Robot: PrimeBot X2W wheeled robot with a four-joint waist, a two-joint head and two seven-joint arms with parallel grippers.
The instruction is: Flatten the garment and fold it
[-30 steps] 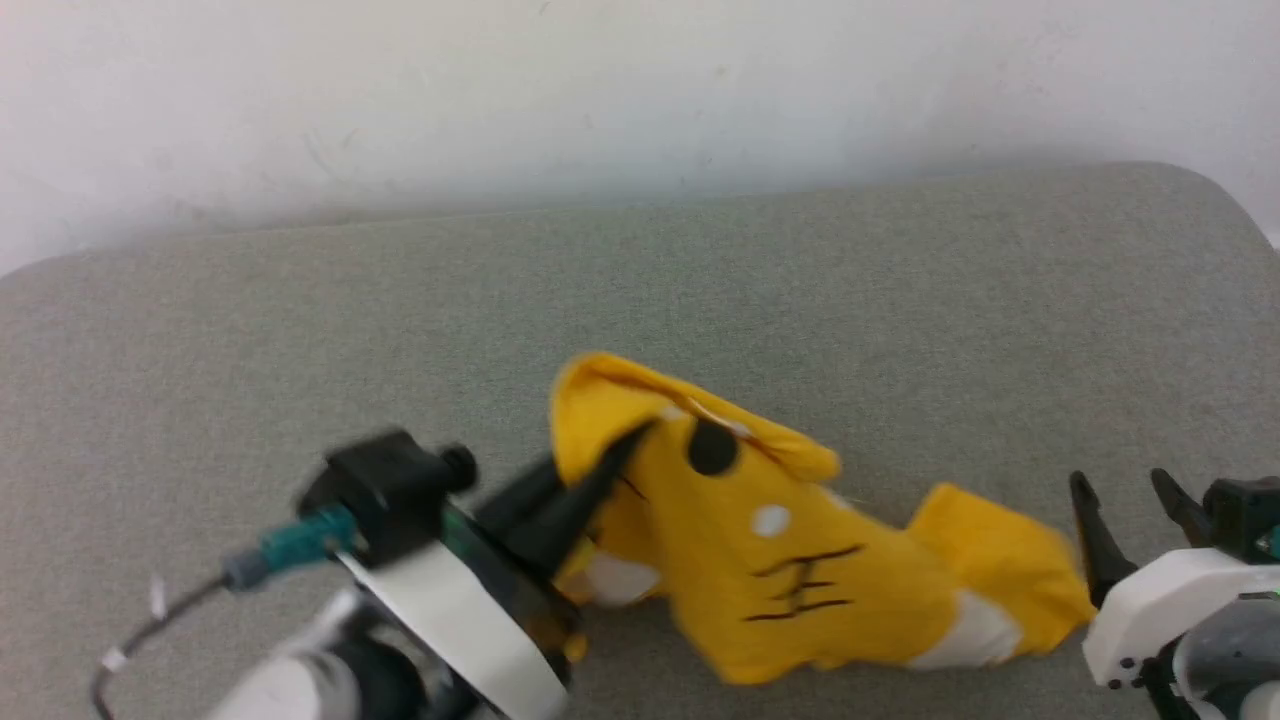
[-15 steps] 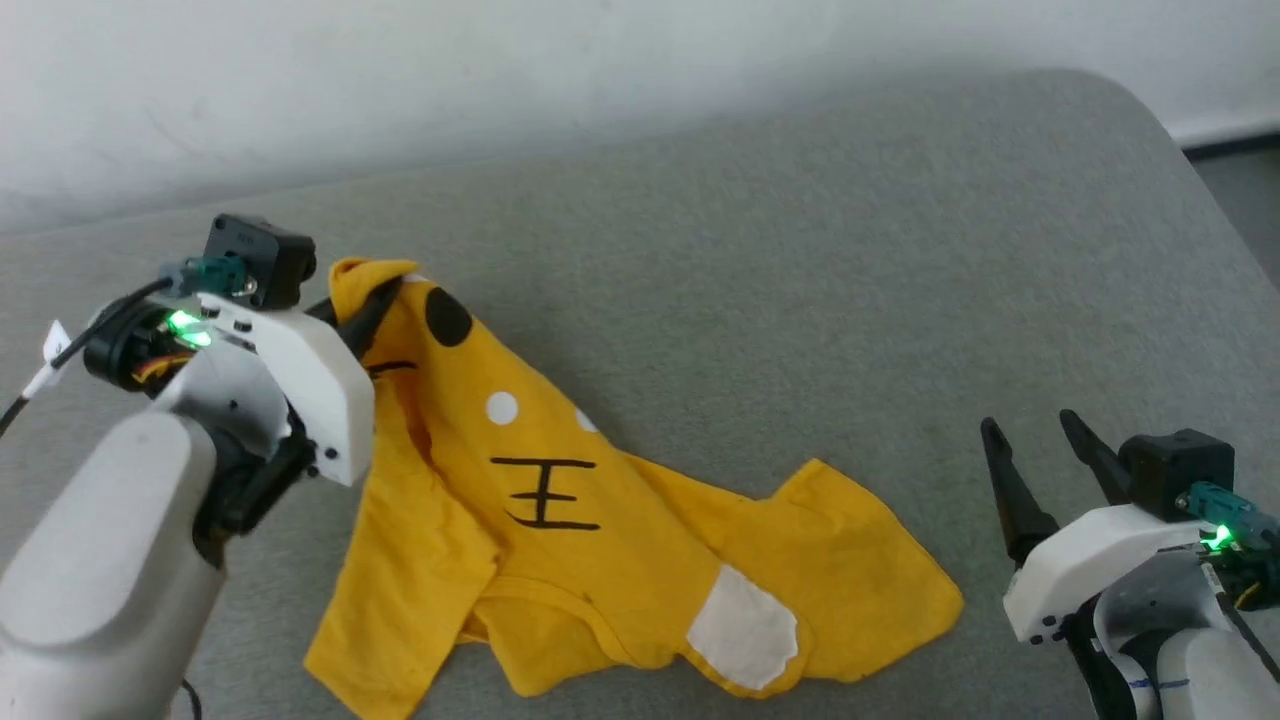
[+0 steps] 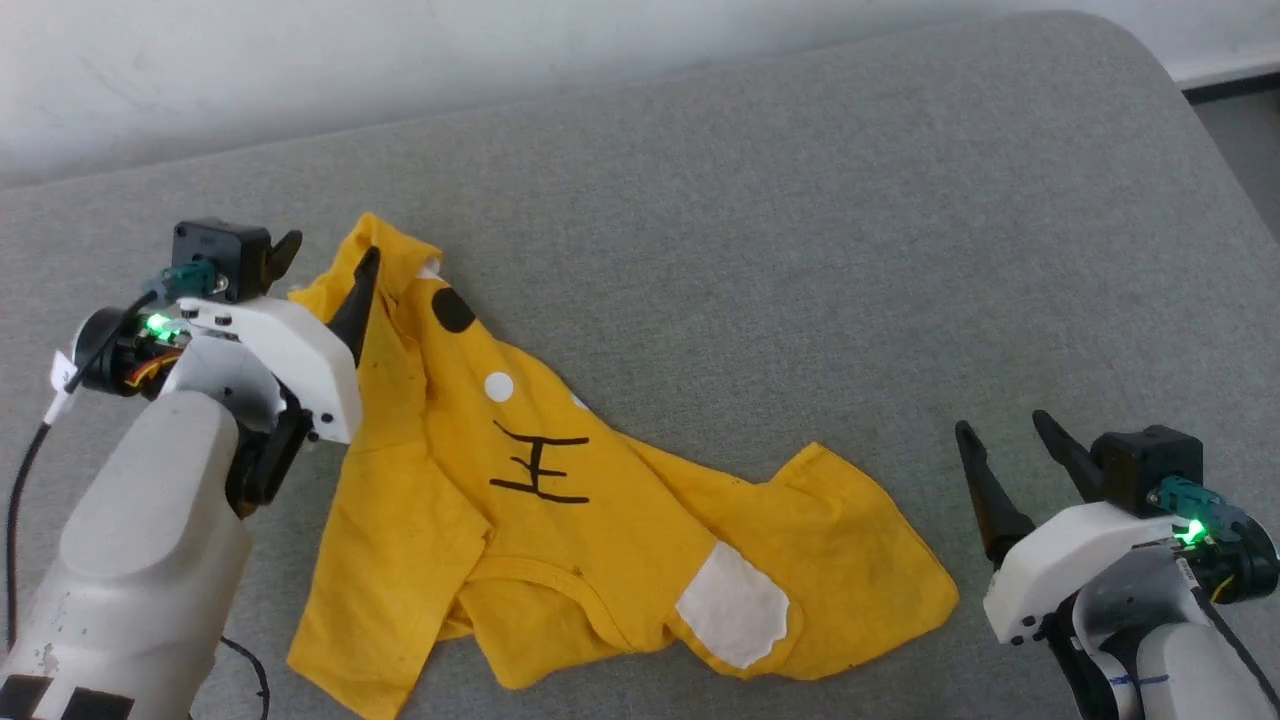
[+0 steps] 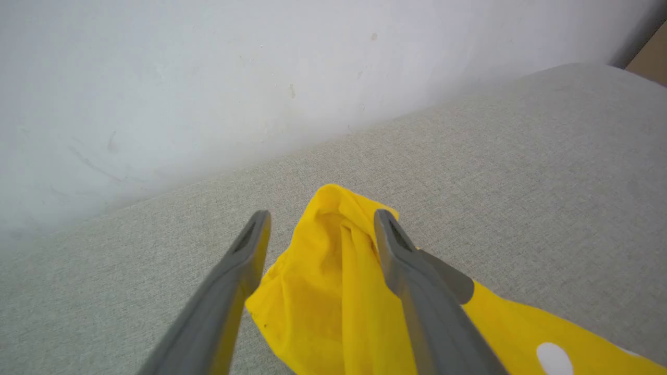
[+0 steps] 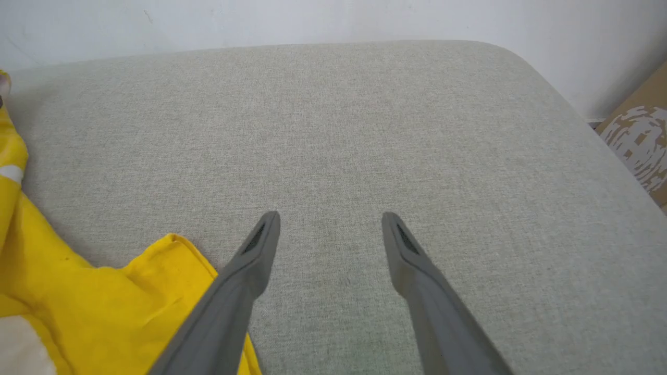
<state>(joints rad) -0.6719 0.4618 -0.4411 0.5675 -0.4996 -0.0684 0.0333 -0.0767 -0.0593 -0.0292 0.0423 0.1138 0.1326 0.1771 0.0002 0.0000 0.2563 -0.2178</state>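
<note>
Grey fabric pad [image 3: 800, 200], far-right corner rounded, top level. One item lies directly on it: yellow shirt [image 3: 600, 530], print side up, rumpled, not flat. Runs diag. from far left to near right, neckline toward near edge. Left part creased; far tip bunched and raised.

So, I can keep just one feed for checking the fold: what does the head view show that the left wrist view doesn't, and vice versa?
Head view: the whole garment lying crumpled, its black-line print, the large white patch, and the open right hand just off the cloth's right edge.
Left wrist view: close up, the raised yellow fold standing ungripped between the fingers of the open left hand.
Both: the left hand, that garment corner, a white dot, the grey cushion and the pale wall.
</note>
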